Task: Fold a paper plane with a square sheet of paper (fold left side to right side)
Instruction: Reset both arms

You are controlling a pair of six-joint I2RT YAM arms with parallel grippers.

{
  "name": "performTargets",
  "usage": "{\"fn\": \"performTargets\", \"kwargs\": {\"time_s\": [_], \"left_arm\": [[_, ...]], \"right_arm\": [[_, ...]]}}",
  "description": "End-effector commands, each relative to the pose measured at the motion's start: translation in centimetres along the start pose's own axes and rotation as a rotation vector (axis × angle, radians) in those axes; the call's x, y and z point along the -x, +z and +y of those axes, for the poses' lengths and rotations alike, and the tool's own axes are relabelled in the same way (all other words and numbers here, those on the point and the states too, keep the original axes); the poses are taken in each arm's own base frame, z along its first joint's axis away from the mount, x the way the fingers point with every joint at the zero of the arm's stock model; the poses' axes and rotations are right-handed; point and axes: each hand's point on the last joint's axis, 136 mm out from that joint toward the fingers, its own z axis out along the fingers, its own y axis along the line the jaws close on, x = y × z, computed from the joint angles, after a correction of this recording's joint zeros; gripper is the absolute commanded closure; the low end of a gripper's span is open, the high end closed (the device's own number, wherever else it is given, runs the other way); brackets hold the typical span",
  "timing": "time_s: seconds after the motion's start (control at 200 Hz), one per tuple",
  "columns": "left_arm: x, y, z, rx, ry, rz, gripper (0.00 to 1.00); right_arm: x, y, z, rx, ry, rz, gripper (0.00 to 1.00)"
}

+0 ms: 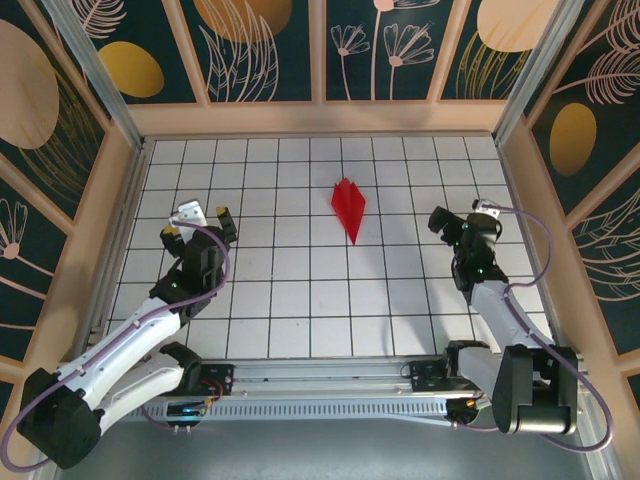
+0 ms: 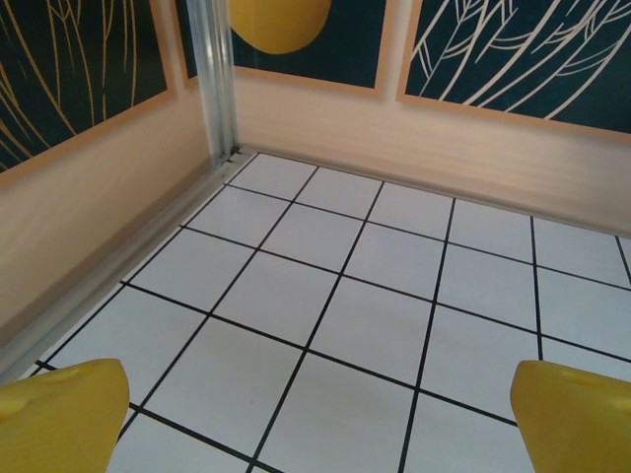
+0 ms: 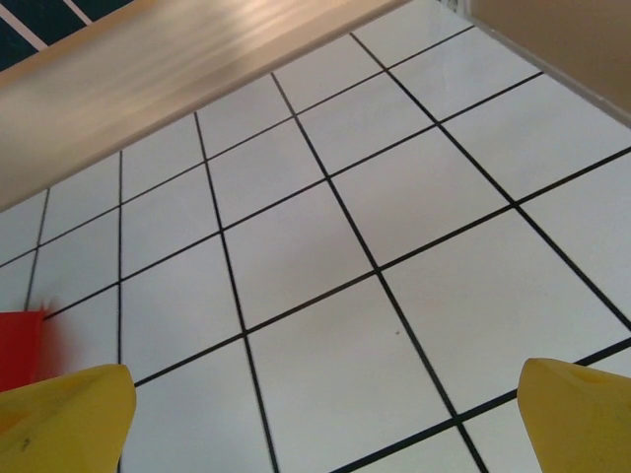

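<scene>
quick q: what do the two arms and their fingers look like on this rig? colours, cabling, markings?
The left arm and right arm both have white links, black joint housings and black bases. A thin lavender cable loops alongside each arm. The left gripper and right gripper are mostly black. The left fingers and right fingers are blunt and yellow. No markings are legible.

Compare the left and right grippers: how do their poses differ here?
The left gripper is farther from the paper plane than the right gripper. The left gripper faces the far-left corner; the right gripper's wrist view catches the plane's red edge. Both are open and empty.
</scene>
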Motion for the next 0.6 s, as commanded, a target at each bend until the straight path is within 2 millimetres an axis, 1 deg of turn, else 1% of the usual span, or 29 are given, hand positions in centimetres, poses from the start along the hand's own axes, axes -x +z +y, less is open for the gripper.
{"fn": "performTargets", "kwargs": {"time_s": [0.0, 0.07, 0.195, 0.265, 0.485, 0.545, 0.596], "left_arm": [[0.2, 0.2, 0.6, 0.033, 0.022, -0.029, 0.01], [0.1, 0.3, 0.5, 0.035, 0.032, -0.028, 0.01], [-0.1, 0.5, 0.4, 0.038, 0.051, -0.027, 0.01], [-0.2, 0.5, 0.4, 0.036, 0.051, -0.031, 0.01], [-0.4, 0.6, 0.4, 0.038, 0.059, -0.034, 0.01], [-0.5, 0.7, 0.2, 0.03, 0.061, -0.032, 0.01], [-0.6, 0.8, -0.1, 0.017, 0.067, -0.032, 0.01]], "right_arm": [[2.7, -0.3, -0.3, 0.008, -0.035, -0.188, 0.01], [2.4, -0.3, -0.7, 0.013, -0.045, -0.224, 0.01], [1.8, -0.2, -0.7, 0.034, -0.091, -0.275, 0.01], [1.8, -0.5, -0.5, 0.057, -0.115, -0.318, 0.01], [1.0, -0.5, 0.4, 0.129, -0.155, -0.367, 0.01], [0.7, -0.3, 0.3, 0.132, -0.174, -0.373, 0.01], [0.8, -0.4, 0.5, 0.14, -0.193, -0.392, 0.01]]}}
